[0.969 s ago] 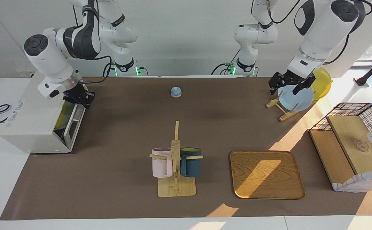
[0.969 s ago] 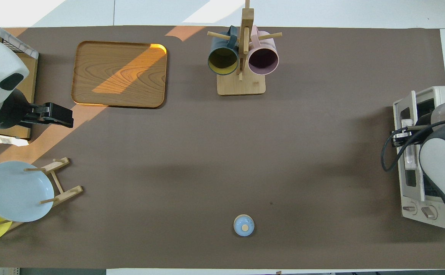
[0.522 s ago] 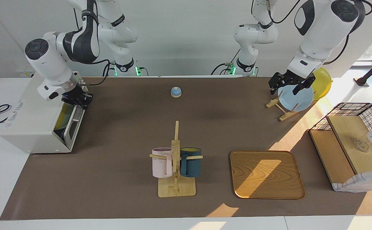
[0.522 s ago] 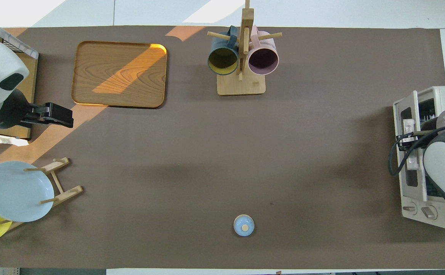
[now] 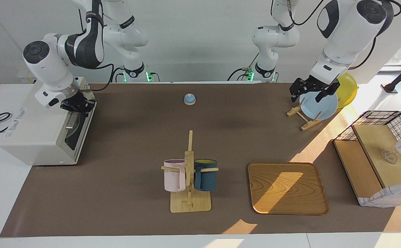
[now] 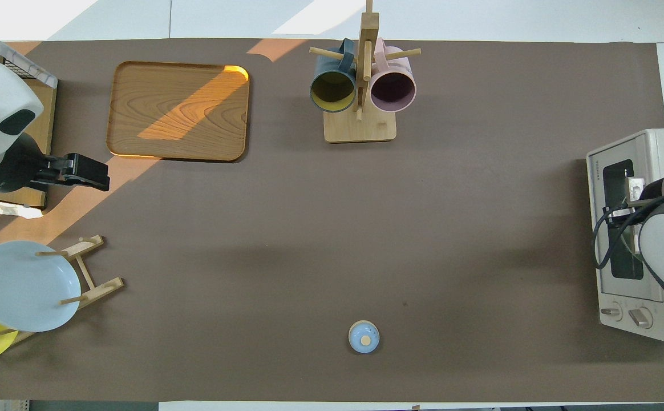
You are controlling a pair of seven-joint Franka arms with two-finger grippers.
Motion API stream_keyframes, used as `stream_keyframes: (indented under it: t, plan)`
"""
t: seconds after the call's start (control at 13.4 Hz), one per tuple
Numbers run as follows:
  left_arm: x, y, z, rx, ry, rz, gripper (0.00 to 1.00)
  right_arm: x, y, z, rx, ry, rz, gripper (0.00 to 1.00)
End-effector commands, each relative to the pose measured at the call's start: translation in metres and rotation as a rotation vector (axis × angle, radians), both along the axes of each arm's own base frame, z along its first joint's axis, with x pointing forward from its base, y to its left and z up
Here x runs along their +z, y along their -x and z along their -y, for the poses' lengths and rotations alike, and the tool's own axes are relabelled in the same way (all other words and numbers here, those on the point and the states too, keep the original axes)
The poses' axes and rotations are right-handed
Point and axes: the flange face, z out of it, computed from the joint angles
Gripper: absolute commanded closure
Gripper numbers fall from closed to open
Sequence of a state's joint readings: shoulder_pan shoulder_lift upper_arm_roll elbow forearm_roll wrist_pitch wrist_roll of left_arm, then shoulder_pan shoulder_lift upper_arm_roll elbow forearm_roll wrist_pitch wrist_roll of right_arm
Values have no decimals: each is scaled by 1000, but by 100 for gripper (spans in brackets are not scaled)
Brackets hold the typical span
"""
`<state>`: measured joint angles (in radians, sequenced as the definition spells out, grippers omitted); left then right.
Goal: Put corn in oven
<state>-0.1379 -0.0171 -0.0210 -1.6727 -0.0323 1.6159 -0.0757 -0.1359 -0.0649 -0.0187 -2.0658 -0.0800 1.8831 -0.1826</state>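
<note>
Your right gripper [image 5: 77, 105] sits against the boxy off-white toaster oven's [image 5: 38, 134] upper door edge, grip unreadable, no corn visible.

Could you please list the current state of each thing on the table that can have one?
oven: door closed or nearly so
right tool: at the oven door's top edge
left tool: open, waiting between the wooden tray and the plate rack
mugs: hung on rack
wooden tray: bare

Boxy off-white toaster oven [image 5: 38, 136] [image 6: 640, 234] sits at the right arm's end of the table, dark glass door up against its front, looks shut. Corn not visible; can't tell where it lies.
</note>
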Motion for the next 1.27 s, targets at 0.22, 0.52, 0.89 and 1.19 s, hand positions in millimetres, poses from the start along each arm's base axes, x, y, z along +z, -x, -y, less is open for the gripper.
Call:
stream_keyframes:
  t: [0.22,0.52,0.89,1.19]
  plan:
    - [2,8,-4,-2,-16,18,0,43,-12,-13,43,8,-30,23]
    - [2,8,-4,-2,-16,18,0,99,-22,-34,70,2,-15,0]
    - [2,8,-4,-2,-16,18,0,128,-21,-63,89,-53,-3,0]
    - [2,8,-4,-2,-16,18,0,128,-19,-74,65,-106,-9,0]
